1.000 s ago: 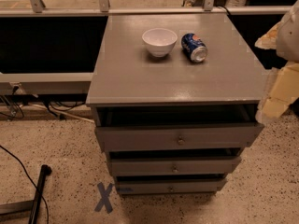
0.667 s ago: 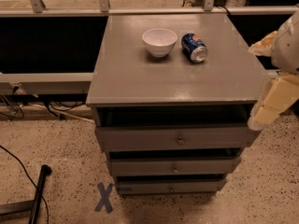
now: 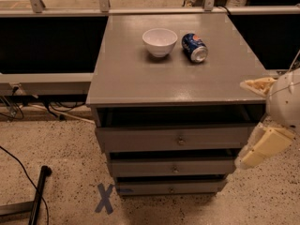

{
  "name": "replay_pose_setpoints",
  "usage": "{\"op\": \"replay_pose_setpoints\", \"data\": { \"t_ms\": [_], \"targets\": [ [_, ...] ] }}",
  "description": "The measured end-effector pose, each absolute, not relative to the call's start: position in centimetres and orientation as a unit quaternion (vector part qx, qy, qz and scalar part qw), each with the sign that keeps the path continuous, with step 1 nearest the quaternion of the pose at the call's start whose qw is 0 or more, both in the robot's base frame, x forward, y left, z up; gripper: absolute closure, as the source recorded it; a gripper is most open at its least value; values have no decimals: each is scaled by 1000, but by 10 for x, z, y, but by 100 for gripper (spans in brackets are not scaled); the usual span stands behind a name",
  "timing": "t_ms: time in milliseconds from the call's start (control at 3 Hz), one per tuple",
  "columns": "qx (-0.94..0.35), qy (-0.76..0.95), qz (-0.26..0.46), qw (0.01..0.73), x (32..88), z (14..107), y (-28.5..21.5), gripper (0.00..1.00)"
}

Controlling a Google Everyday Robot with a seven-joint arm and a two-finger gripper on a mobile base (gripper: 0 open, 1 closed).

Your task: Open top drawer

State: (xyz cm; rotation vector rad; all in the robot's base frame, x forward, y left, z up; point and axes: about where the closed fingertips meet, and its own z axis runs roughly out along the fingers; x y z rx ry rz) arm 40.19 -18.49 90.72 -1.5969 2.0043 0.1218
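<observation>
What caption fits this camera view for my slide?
Gripper right of the top drawer; bowl and can on the cabinet.

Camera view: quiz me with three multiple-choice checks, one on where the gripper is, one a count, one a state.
1. Where is the gripper?
A. At the right side of the cabinet, level with the top drawer
B. Over the cabinet's top
C. Left of the cabinet

2. How many drawers does the cabinet have?
A. Two
B. Three
C. Four

3. How does the blue can sit?
A. Upright
B. Lying on its side
C. Crushed flat

Answers:
1 A: its cream fingers show spread apart at the right edge, beside the drawer fronts.
2 B: three grey fronts are stacked, each with one knob.
3 B: its silver end faces the camera.
</observation>
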Motion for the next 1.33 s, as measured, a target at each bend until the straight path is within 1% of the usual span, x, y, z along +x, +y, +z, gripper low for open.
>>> {"op": "replay_pose_setpoints", "data": {
  "t_ms": [333, 667, 1000, 1333],
  "targets": [
    [-633, 732, 34, 248, 412, 895, -173, 0],
    [-652, 715, 43, 250, 425, 844, -190, 0],
    [-663, 691, 27, 287, 428, 809, -209, 0],
    [-685, 666, 4, 295, 430, 811, -214, 0]
  ]
}}
